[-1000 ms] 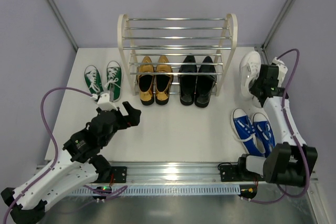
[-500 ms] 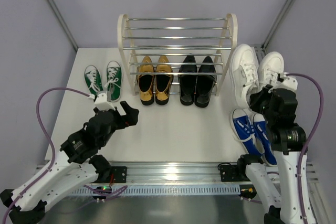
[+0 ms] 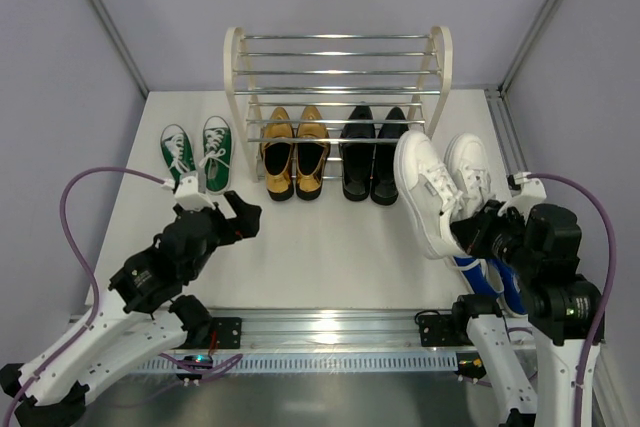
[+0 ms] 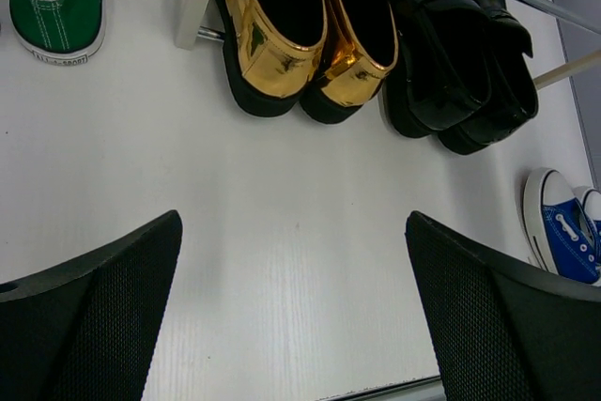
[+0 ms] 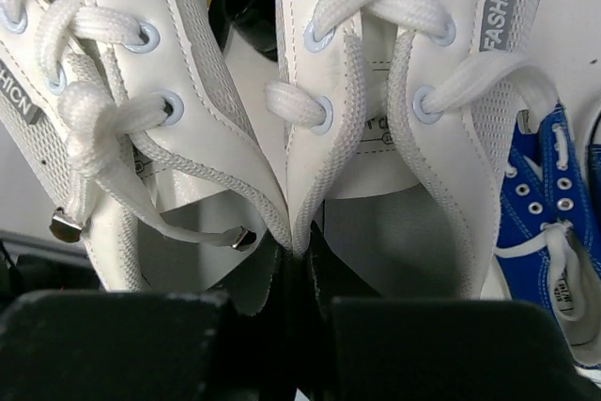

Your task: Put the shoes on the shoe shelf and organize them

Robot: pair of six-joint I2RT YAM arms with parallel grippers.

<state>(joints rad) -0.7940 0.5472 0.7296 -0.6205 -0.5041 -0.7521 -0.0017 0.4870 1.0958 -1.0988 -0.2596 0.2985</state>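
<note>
My right gripper (image 3: pixel 478 232) is shut on the inner collars of both white sneakers (image 3: pixel 432 193) and holds the pair in the air, right of the shoe shelf (image 3: pixel 338 77). In the right wrist view the two sneakers (image 5: pixel 310 91) are pinched together at my jaws. Gold loafers (image 3: pixel 293 152) and black dress shoes (image 3: pixel 374 153) stand on the shelf's bottom tier. Green sneakers (image 3: pixel 196 152) lie left of the shelf. Blue sneakers (image 3: pixel 487 272) lie on the table, mostly hidden under the right arm. My left gripper (image 3: pixel 237 215) is open and empty over the table, near of the loafers (image 4: pixel 300 25).
The shelf's two upper tiers of chrome rods (image 3: pixel 338 55) hold nothing. A metal rail (image 3: pixel 330 327) runs along the near table edge. Purple cables loop from both arms. The frame posts (image 3: pixel 535 22) stand at the back corners.
My right arm has lifted the white sneakers and carried them left and nearer, from the table's right edge to beside the shelf's right panel. My left gripper has barely moved.
</note>
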